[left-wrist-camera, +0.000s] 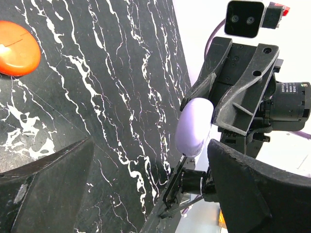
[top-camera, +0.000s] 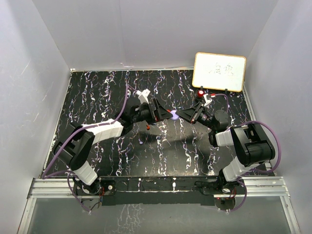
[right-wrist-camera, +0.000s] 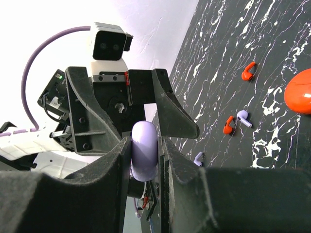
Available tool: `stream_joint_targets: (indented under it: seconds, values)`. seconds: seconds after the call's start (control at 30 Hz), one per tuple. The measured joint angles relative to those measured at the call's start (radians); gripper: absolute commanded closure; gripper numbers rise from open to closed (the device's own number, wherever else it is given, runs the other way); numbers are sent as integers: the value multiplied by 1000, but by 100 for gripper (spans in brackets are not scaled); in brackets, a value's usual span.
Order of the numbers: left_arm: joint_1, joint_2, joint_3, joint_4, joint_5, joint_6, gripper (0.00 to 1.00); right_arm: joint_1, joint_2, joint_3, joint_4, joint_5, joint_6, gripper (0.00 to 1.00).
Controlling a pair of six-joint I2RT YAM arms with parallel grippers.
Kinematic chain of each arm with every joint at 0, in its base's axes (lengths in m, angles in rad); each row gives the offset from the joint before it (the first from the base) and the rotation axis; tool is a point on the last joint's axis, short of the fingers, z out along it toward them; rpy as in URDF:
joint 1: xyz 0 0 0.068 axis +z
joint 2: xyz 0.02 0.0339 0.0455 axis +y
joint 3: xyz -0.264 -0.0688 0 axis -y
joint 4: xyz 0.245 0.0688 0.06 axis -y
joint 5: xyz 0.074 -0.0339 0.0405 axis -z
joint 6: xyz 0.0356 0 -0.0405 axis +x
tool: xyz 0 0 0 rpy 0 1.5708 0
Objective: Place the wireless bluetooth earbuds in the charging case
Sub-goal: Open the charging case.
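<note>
A pale purple charging case point(right-wrist-camera: 144, 149) hangs above the table, and my right gripper point(right-wrist-camera: 145, 158) is shut on it, one finger against each flat side. In the top view the case point(top-camera: 173, 115) sits mid-table between both grippers. My left gripper point(left-wrist-camera: 151, 167) is open, facing the right one, with the case point(left-wrist-camera: 193, 127) just ahead of its wide-apart fingers, nearer the right finger point(left-wrist-camera: 257, 189). Loose earbuds lie on the black marbled table: two red point(right-wrist-camera: 249, 71) point(right-wrist-camera: 228, 125) and two purple point(right-wrist-camera: 243, 118) point(right-wrist-camera: 198, 158).
A red round case point(left-wrist-camera: 17, 47) lies closed on the table, also visible at the right wrist view's edge point(right-wrist-camera: 300, 91). A whiteboard point(top-camera: 219, 71) leans at the back right. Grey walls enclose the table point(top-camera: 97, 97) on three sides.
</note>
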Motion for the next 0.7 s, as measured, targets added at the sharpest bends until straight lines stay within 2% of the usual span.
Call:
stream_joint_targets:
  seconds: [0.7]
  values:
    - [-10, 53, 1, -59, -70, 6, 1, -6, 0, 11, 24, -2, 74, 96]
